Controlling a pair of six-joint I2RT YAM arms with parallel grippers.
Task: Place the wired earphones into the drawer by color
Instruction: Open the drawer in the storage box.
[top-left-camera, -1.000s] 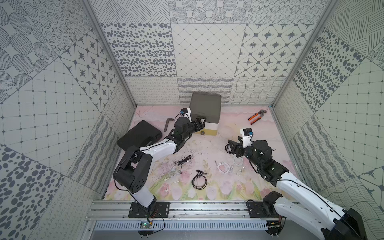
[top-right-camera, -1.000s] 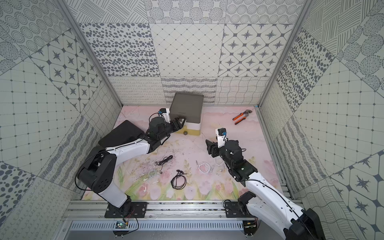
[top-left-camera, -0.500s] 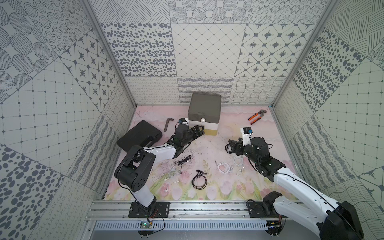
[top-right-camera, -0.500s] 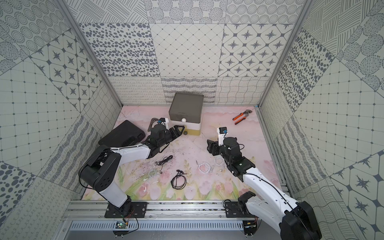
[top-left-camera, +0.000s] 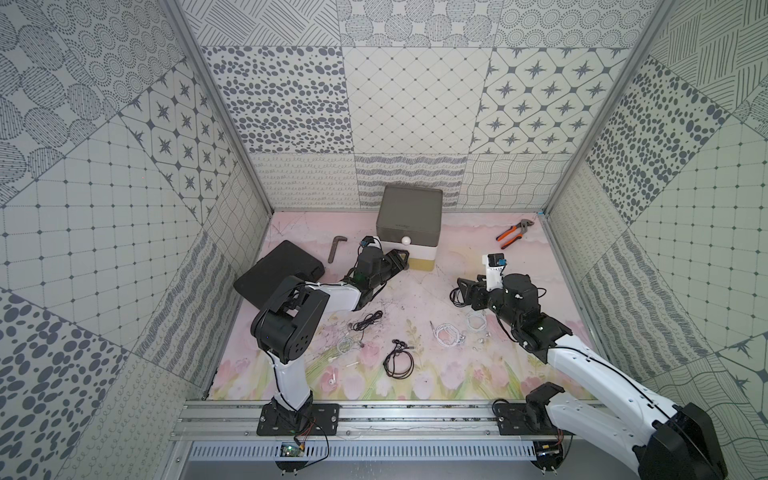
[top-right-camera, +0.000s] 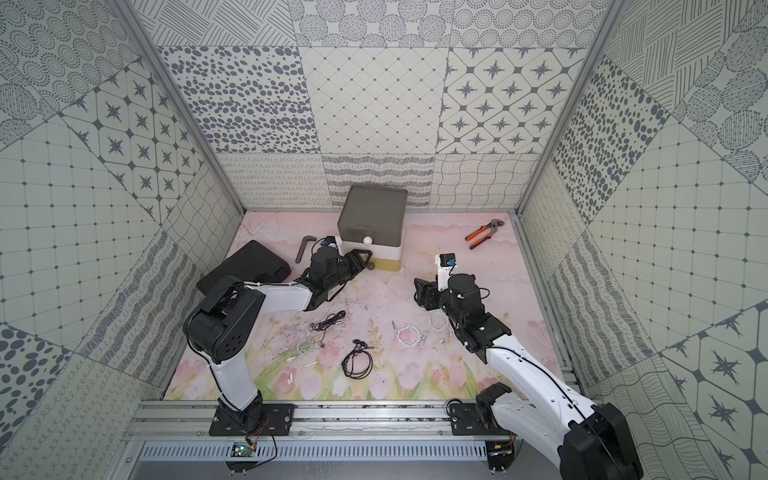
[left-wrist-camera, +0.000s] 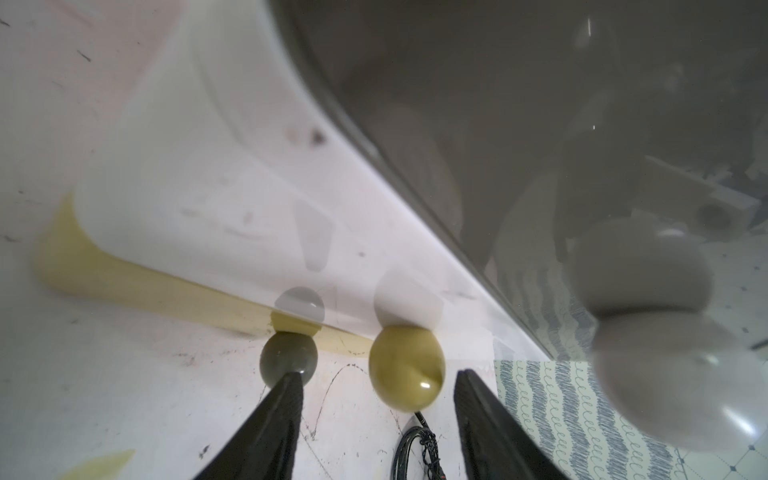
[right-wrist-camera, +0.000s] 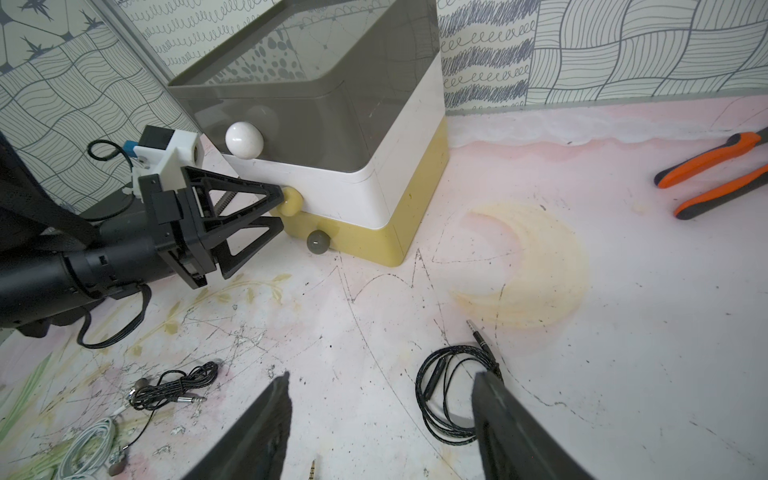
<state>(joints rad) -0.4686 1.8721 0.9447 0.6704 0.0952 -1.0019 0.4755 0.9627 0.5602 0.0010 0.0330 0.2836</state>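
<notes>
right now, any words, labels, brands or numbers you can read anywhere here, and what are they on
No text can be read in any view.
A small pale marking on the dark grey top of the drawer, near its front edge, in both top views: too small to read.
The orange-handled pliers and the black case: no lettering shows.
</notes>
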